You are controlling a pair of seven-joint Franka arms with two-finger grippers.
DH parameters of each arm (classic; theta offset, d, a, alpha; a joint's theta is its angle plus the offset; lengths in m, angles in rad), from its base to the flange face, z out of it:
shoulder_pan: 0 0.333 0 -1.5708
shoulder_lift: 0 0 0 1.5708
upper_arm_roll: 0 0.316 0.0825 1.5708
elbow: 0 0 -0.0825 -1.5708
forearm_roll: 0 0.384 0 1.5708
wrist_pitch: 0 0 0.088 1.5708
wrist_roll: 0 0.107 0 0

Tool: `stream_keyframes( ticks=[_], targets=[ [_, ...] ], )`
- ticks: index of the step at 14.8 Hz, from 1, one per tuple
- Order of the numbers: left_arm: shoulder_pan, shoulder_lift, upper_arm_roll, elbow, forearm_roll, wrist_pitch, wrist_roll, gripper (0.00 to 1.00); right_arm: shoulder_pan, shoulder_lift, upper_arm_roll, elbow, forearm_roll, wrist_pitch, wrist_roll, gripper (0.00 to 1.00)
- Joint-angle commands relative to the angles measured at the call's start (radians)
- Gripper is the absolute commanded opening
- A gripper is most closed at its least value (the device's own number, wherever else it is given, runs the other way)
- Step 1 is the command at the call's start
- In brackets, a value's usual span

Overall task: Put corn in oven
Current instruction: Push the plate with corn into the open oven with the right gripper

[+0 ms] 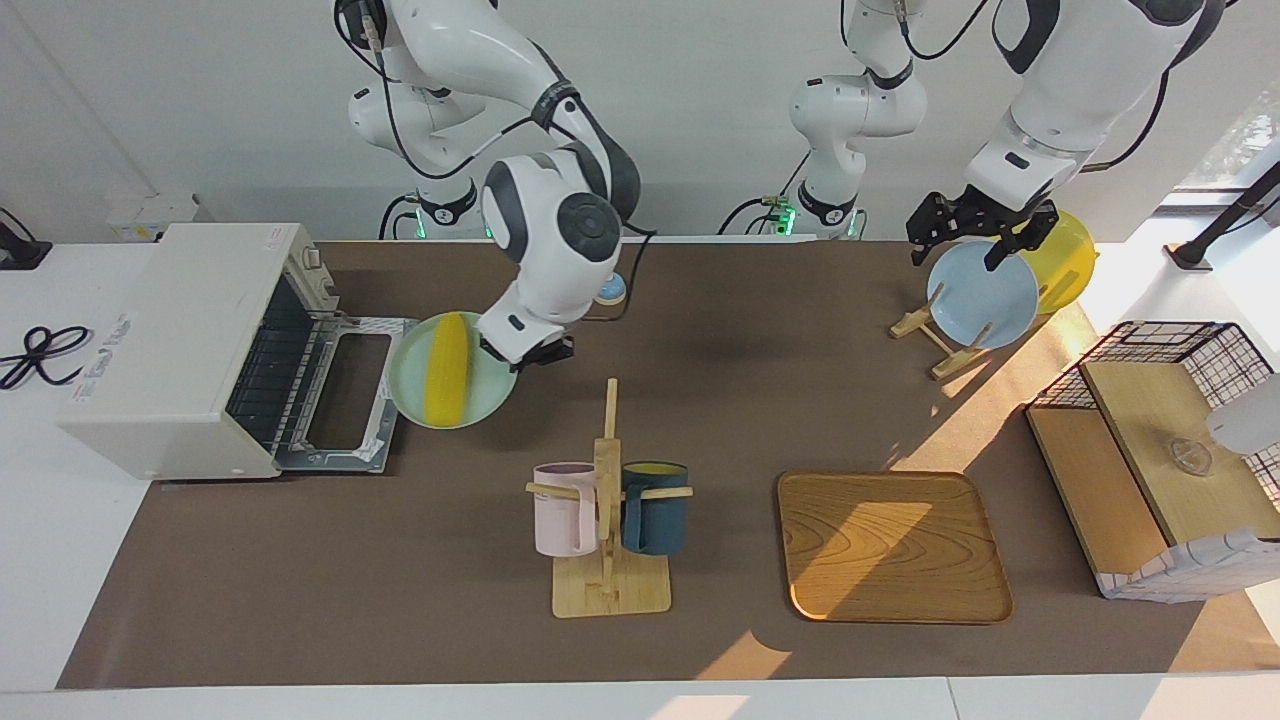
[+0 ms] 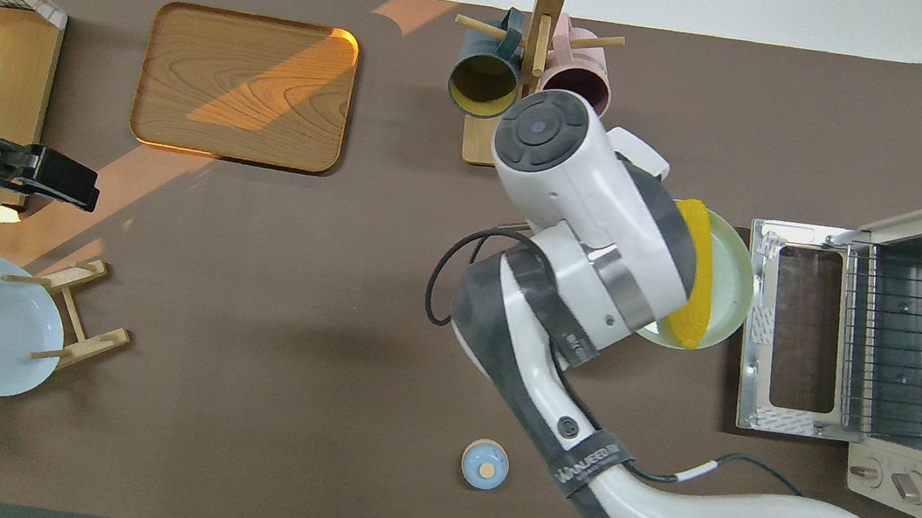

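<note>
The yellow corn (image 1: 447, 367) lies on a pale green plate (image 1: 490, 395), beside the front of the white oven (image 1: 170, 350). The oven's door (image 1: 345, 400) lies open and flat, and the wire rack shows inside. My right gripper (image 1: 535, 355) is shut on the plate's rim, at the side away from the oven. In the overhead view the right arm covers most of the plate (image 2: 736, 275); the corn (image 2: 695, 270) shows along its edge, next to the oven door (image 2: 803, 336). My left gripper (image 1: 958, 255) waits open and empty over the table, between the blue plate (image 1: 983, 295) and the tray.
A wooden mug rack (image 1: 608, 500) with a pink and a dark teal mug stands mid-table. A wooden tray (image 1: 893, 547) lies beside it. The plate rack also holds a yellow plate (image 1: 1065, 260). A black wire basket (image 1: 1160, 440) stands at the left arm's end. A small blue round thing (image 2: 484, 464) lies near the robots.
</note>
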Motion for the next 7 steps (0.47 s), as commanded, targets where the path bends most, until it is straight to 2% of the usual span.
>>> stream_keyframes(
  ticks=[1,4,7],
  targets=[
    [0.000,-0.002,-0.005,-0.030,0.023,0.030,0.010,1.00,-0.118,-0.137,0.012,-0.189,-0.016,0.050,-0.094,0.00],
    [0.004,0.001,-0.005,-0.023,0.023,0.027,0.006,1.00,-0.200,-0.189,0.012,-0.291,-0.033,0.103,-0.146,0.00],
    [0.004,0.003,0.000,-0.020,0.020,0.029,-0.004,1.00,-0.321,-0.204,0.012,-0.348,-0.036,0.156,-0.263,0.00]
  ],
)
